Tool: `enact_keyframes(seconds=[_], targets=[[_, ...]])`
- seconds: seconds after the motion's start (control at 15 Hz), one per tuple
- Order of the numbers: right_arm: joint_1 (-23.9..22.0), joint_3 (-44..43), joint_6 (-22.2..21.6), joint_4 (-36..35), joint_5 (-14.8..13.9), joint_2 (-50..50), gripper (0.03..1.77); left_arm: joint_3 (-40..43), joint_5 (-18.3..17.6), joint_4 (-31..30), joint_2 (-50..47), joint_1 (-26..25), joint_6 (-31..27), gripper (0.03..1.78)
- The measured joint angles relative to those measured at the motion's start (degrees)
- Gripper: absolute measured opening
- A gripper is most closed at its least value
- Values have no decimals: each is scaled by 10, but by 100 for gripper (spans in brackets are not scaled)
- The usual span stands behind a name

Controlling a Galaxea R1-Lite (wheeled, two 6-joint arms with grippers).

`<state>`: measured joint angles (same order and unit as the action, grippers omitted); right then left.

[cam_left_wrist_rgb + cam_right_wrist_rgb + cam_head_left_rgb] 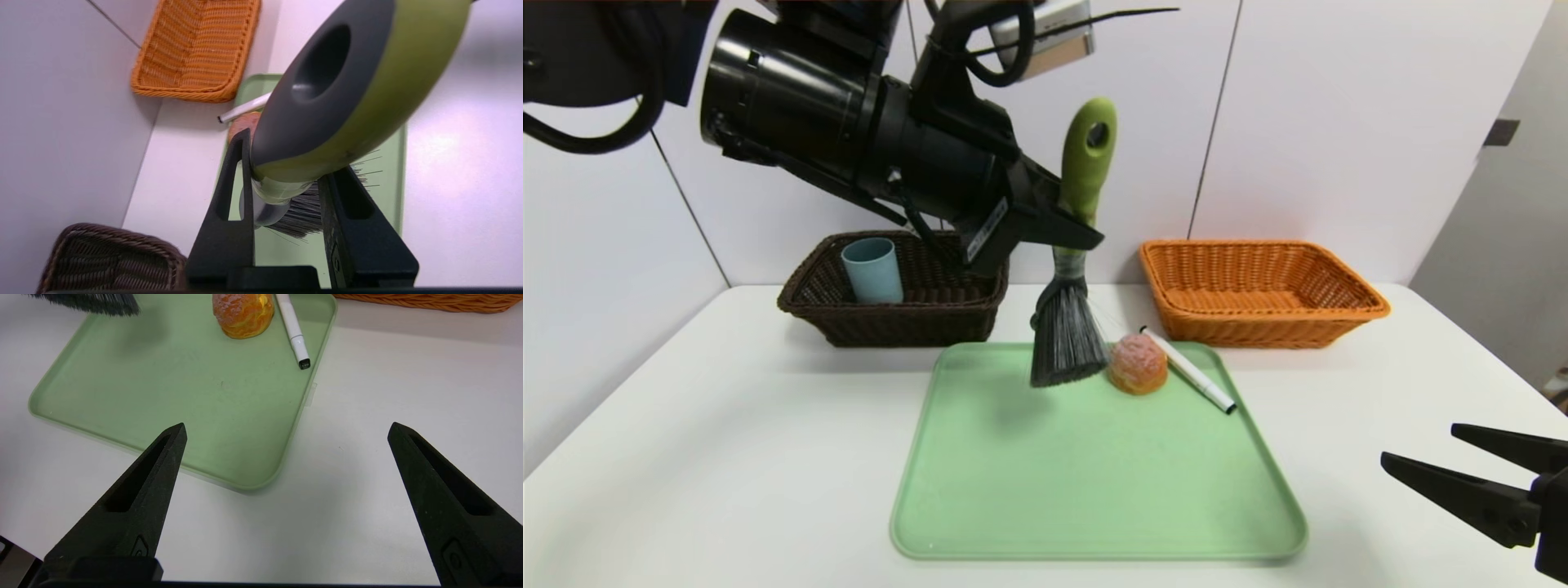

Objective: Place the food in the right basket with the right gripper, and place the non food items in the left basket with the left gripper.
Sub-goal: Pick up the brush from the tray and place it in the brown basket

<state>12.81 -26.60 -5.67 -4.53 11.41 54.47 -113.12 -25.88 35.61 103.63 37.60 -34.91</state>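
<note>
My left gripper [1082,233] [290,163] is shut on the green-handled brush [1086,163] [359,81]. It holds the brush upright, dark bristles hanging just over the far part of the green tray [1094,490]. The pinkish bun [1137,363] [243,314] sits on the tray's far right, with the white marker [1188,369] [294,330] lying beside it. A blue-grey cup [872,269] stands in the dark brown left basket [931,314]. The orange right basket [1258,322] holds nothing I can see. My right gripper [1419,445] [286,426] is open, low at the near right, off the tray's corner.
Both baskets stand against the white back wall on the white table [727,449], with a gap between them behind the tray. The left arm's bulky black body reaches across above the brown basket. The tray's near half [163,396] is bare.
</note>
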Motion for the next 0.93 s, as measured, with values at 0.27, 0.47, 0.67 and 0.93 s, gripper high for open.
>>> enact_keyframes(seconds=[0.27, 0.47, 0.67, 0.93], targets=[[0, 1, 0, 1, 3, 1, 170, 0, -2, -42, -23, -48, 50, 46], [0, 5, 0, 1, 1, 1, 170, 0, -4, -89, -31, -101, 81, 47], [0, 12, -1, 0, 3, 1, 170, 0, -10, -111, -31, -153, 96, 46], [0, 15, -1, 0, -2, 1, 170, 1, -20, -192, -6, -203, 162, 46]])
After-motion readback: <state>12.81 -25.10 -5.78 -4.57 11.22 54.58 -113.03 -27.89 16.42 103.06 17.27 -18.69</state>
